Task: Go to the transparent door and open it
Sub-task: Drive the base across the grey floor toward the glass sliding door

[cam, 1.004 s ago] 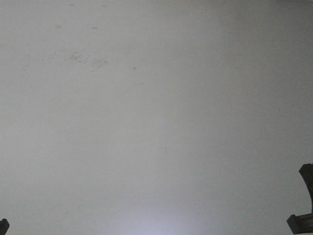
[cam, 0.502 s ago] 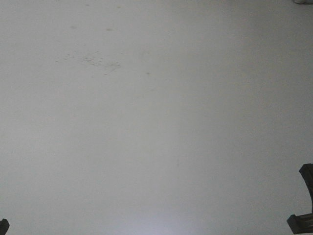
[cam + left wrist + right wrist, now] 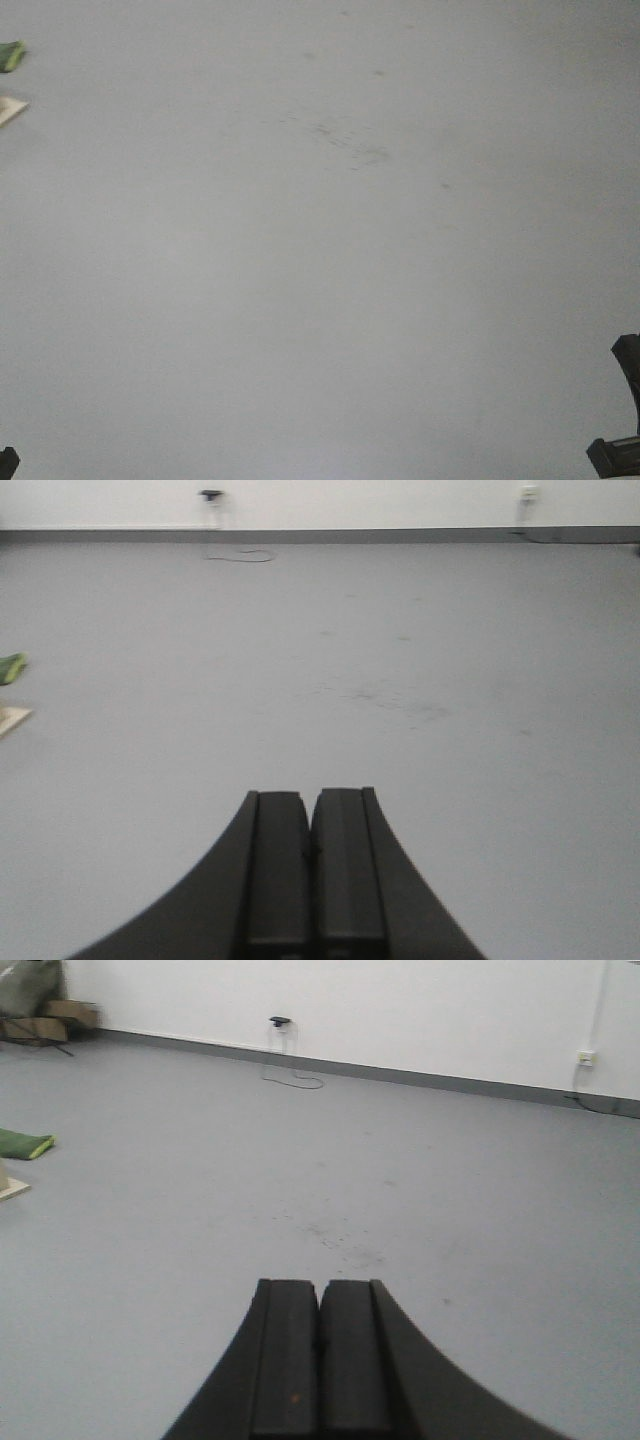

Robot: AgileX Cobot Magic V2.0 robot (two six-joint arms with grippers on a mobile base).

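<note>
Presently: my left hand (image 3: 312, 805) and right hand (image 3: 320, 1290) both pressed together, empty, above scuffed grey floor (image 3: 320, 300). Flat green mat (image 3: 25, 1145) far left, white wall (image 3: 400, 1010) beyond. Transparent door in no view.

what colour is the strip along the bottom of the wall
The strip is dark grey, clearest in the right wrist view.

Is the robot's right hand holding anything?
No, the right hand is shut, its two black fingers pressed together with nothing between them, above bare grey floor.
</note>
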